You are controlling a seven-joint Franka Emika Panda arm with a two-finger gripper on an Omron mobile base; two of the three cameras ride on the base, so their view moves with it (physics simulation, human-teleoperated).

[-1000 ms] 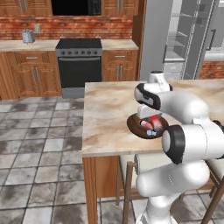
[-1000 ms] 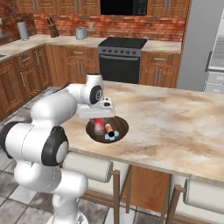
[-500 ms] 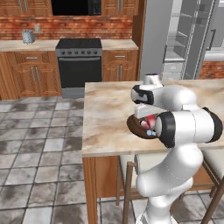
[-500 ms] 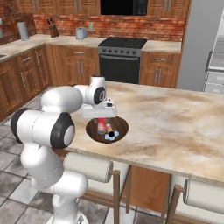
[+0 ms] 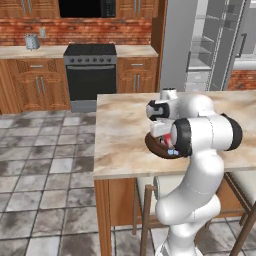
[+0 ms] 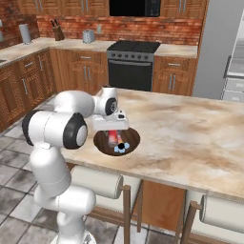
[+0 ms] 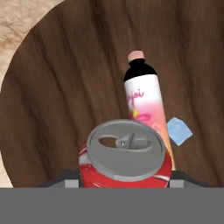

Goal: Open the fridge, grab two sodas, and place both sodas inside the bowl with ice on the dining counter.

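Note:
My gripper (image 7: 125, 179) is shut on a red soda can (image 7: 126, 151), held upright just over the dark-brown wooden bowl (image 7: 65, 87). A second soda (image 7: 144, 100), pink with a black neck, lies on its side in the bowl beside a pale-blue ice cube (image 7: 179, 130). From the right base view the gripper (image 6: 113, 134) hangs over the bowl (image 6: 129, 141) with the red can (image 6: 113, 138) under it. The bowl (image 5: 156, 148) sits near the front edge of the dining counter (image 5: 120, 130). The fridge (image 5: 210, 45) stands open behind, its shelves showing.
A black oven (image 5: 90, 70) stands in the wooden cabinets at the back. Cushioned stools (image 6: 97, 183) are tucked under the counter's near edge. Marble counter (image 6: 190, 128) stretches wide to the right of the bowl. My own white arm crowds the bowl's near side.
The arm's elbow and upper links have risen and moved forward, away from the camera. The hand stays over the bowl with the red can still gripped.

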